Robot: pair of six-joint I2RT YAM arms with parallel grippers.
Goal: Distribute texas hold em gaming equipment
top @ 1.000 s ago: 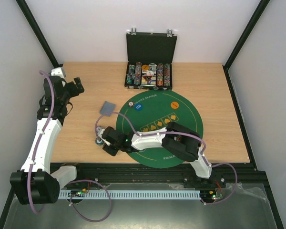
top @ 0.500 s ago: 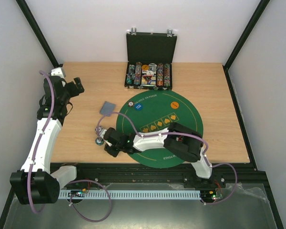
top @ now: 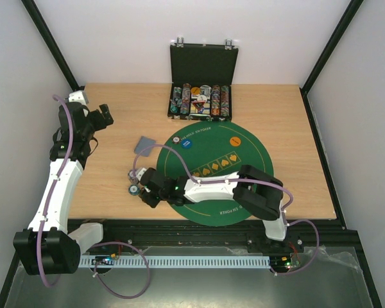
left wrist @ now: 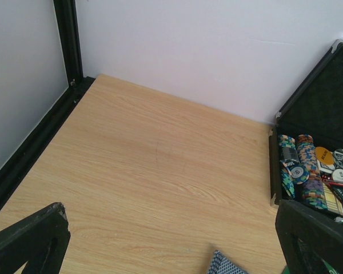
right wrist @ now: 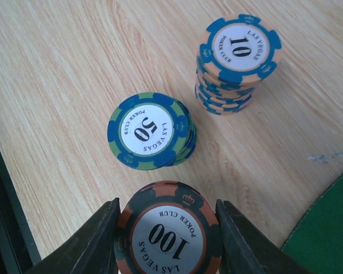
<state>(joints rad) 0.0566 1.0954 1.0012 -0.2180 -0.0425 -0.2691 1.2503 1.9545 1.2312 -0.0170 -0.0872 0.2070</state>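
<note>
1. The right arm reaches left across the round green felt mat (top: pixel 231 160). Over the last second the fingers (right wrist: pixel 94 245) of the right gripper (right wrist: pixel 167 228) have narrowed. They now press on both sides of a black-and-orange striped poker chip marked 100 (right wrist: pixel 168 245). Whether more chips lie under it cannot be told.
2. Just beyond it on the light wooden desk (right wrist: pixel 57 68) stands a blue-and-green chip stack marked 50 (right wrist: pixel 147 132). Farther off, apart from it, is a taller blue-and-peach chip stack marked 10 (right wrist: pixel 237 48).
3. The grip looks freshly made, so a third pile is probably being arranged at this player's place.
4. The left gripper (top: pixel 104 114) hangs at the far left, fingers spread wide, holding nothing.
5. A grey-blue-backed playing card (top: pixel 144 145) lies just off the mat's edge. Many chips remain in the open black hinged case (top: pixel 202 64).
</note>
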